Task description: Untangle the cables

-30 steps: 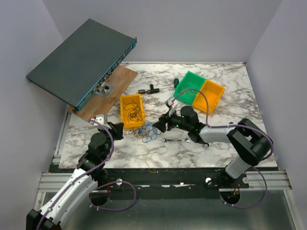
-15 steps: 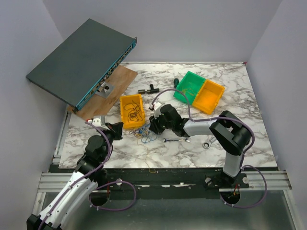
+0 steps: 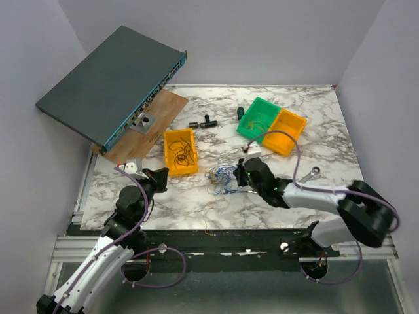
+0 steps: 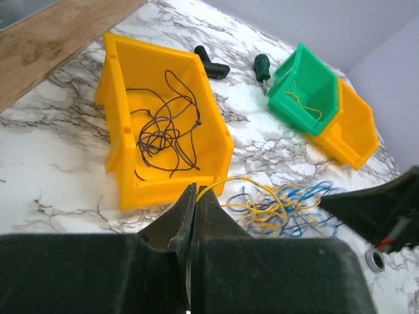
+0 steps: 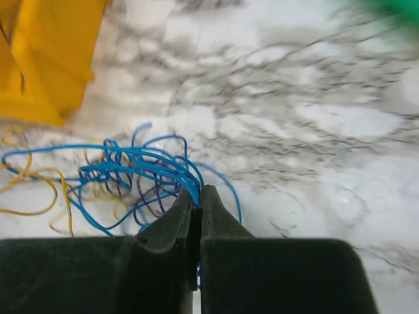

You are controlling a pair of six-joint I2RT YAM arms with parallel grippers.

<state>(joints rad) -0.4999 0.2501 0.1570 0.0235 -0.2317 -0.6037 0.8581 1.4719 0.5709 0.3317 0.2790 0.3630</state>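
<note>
Centrally, on the marble table [image 3: 327, 124], just right of the yellow bin [image 3: 169, 160], the cables [image 3: 222, 176] are lying bunched; the right gripper [image 5: 198, 191] is pinching their blue loops, the left gripper [image 4: 195, 190] is clamping a yellow strand.

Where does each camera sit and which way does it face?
Top external: above, behind the arms, looking down on the table; shows left end effector, right end effector.
Left wrist: on the left arm, looking past the yellow bin to the green bin; shut fingers show.
Right wrist: on the right arm, close over the cables; shut fingers pinch blue strands.
Shared: cables, yellow bin in all three.
</note>
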